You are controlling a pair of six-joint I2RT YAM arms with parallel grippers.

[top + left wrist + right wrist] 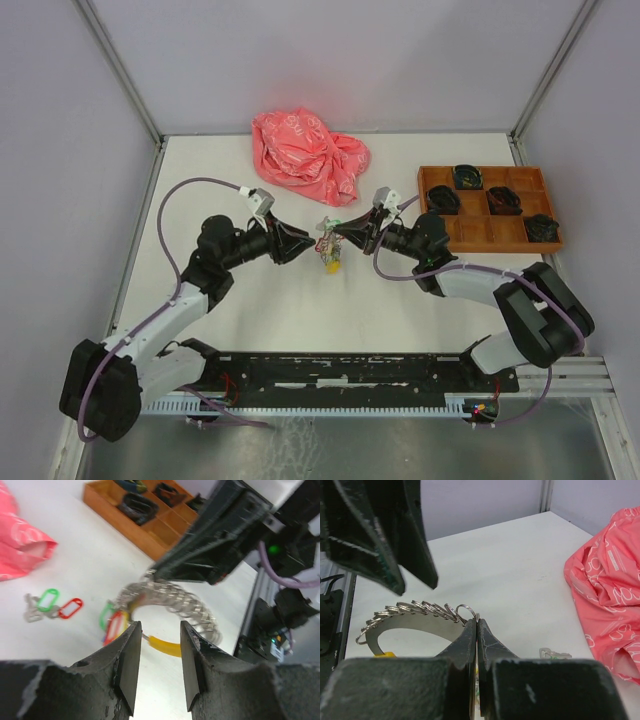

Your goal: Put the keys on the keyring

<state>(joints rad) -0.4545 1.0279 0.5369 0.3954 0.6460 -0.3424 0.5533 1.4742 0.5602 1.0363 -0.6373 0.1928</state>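
White bench [300, 320], walled on three sides, carrying a pink bag [310, 155] lying at the back and a wooden tray [475, 228] sitting at the right. At mid-bench, the right gripper [476, 622] is pinching its jaws together on the keyring [410, 609], with a tagged bunch [114, 622] hanging beneath. Facing it, the left gripper [160, 625] is holding its jaws apart, touching nothing. Two keys [50, 605], green and red tags, are lying loose on the bench, near the keyring, toward the bag.
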